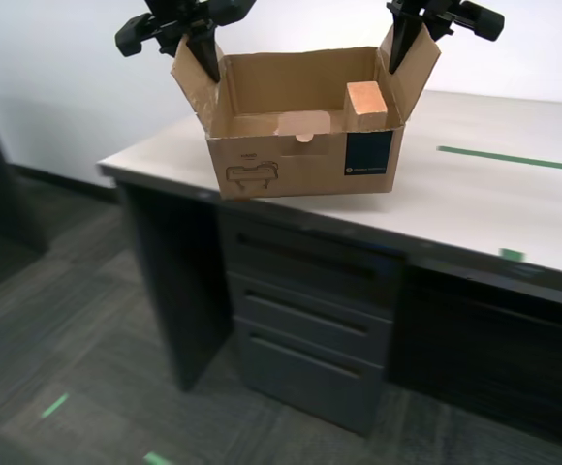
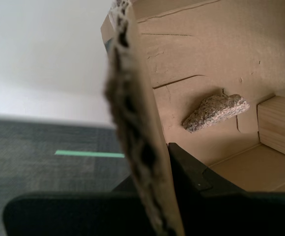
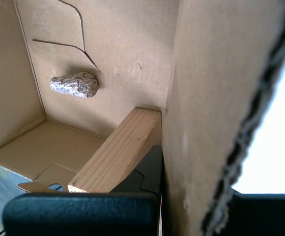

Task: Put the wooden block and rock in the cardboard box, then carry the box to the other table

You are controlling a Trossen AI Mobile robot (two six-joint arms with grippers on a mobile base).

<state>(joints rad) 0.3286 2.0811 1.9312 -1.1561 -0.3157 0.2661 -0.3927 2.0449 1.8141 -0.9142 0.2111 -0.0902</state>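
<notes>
Two pincers clamp the cardboard box [image 1: 305, 155] flaps above an off-white desk [image 1: 475, 208] over grey carpet [image 1: 58, 329].

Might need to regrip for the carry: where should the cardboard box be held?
By its two upright side flaps, from above. The cardboard box is open-topped with the wooden block and rock inside; each flap offers a thin edge for a tool to pinch.

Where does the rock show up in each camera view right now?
Exterior view: not visible; the cardboard box front wall hides the floor.
First wrist view: the rock lies on the box floor, apart from the wooden block.
Second wrist view: the rock, mid-floor.
Shared landmark: the wooden block.
</notes>
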